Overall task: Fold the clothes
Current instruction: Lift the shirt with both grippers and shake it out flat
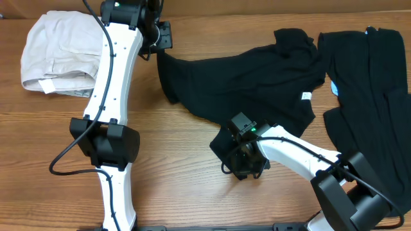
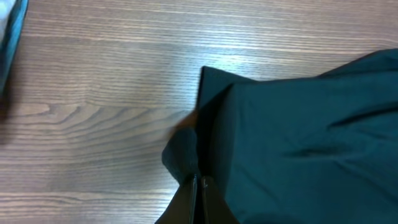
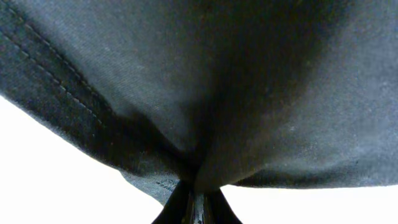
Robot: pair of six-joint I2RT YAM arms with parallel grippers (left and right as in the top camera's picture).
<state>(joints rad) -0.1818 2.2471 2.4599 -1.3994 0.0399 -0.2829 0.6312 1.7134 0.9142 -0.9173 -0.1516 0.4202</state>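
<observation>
A black garment (image 1: 244, 77) lies spread across the middle of the table, with a small white label (image 1: 306, 96) near its right side. My left gripper (image 1: 156, 50) is shut on its far left corner; in the left wrist view the jaws (image 2: 199, 183) pinch the dark cloth (image 2: 298, 137). At the garment's near corner my right gripper (image 1: 239, 154) is shut on the fabric. The right wrist view shows the cloth (image 3: 217, 74) bunched into the closed jaws (image 3: 198, 202). A second black garment (image 1: 366, 83) lies at the right.
A folded off-white garment (image 1: 58, 58) sits at the far left of the wooden table (image 1: 180, 160). The second black garment reaches to the right edge of the view and carries a small blue tag (image 1: 334, 88).
</observation>
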